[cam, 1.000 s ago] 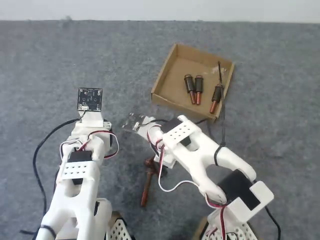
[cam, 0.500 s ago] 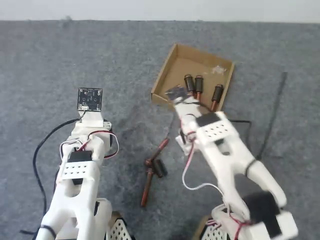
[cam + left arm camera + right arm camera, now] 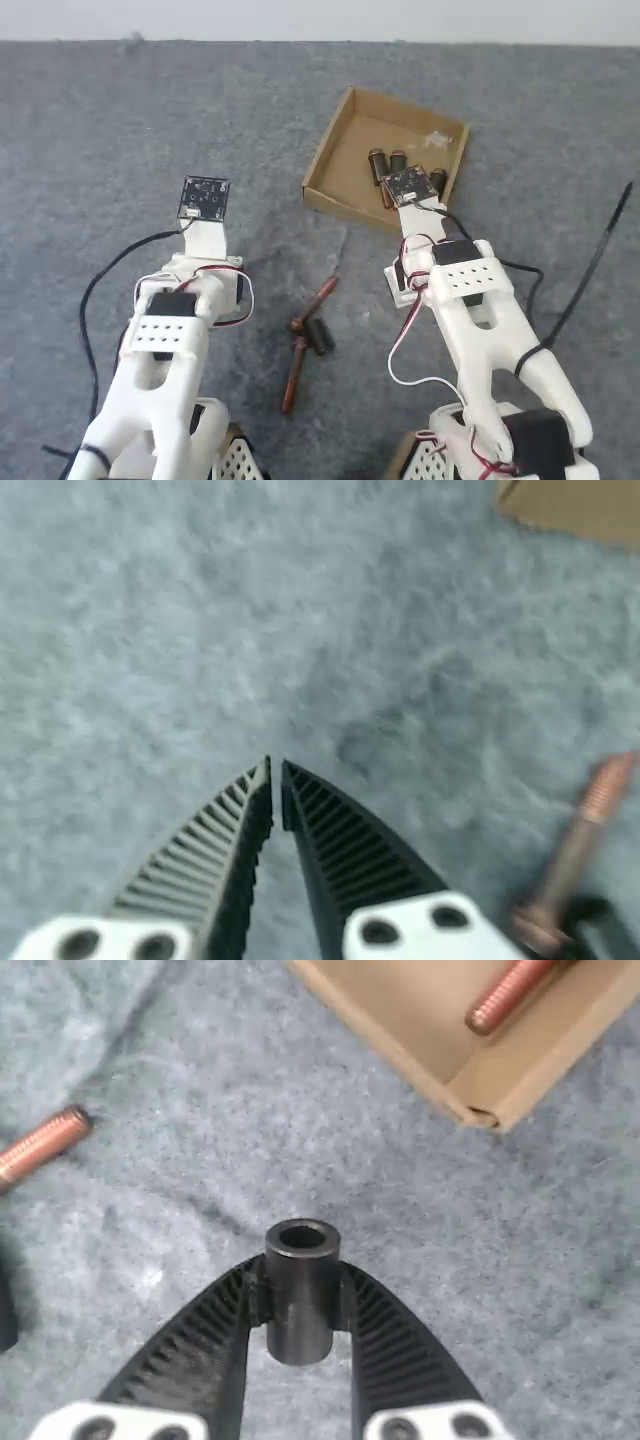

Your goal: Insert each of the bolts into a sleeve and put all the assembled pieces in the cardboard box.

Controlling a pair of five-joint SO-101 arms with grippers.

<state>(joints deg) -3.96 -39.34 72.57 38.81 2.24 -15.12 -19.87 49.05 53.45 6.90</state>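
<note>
Near cardboard box [image 3: 325, 165]: right claw [image 3: 300, 1272] pinching sleeve [image 3: 299, 1312] | left claw [image 3: 276, 772] pressed together over worktop [image 3: 120, 120] | bolt [image 3: 318, 298] between arms

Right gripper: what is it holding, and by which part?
The right gripper pinches a black sleeve by its sides. The left gripper holds nothing.

A cardboard box [image 3: 325, 160] sits toward the far right of the table [image 3: 150, 110], with three assembled pieces [image 3: 379, 160] lying side by side inside it. Nearer the arms, and between them, two bolts [image 3: 321, 296] lie on the table. One is angled toward the box and the other [image 3: 292, 378] lies closer to the arm bases. Their heads are close together, with a loose sleeve [image 3: 320, 338] just beside them on the right.

The right gripper [image 3: 300, 1270] is near the box's front wall, with a second sleeve [image 3: 300, 1310] between its fingers. The left gripper [image 3: 276, 775] is over the table left of the bolts, well apart from the box.
</note>
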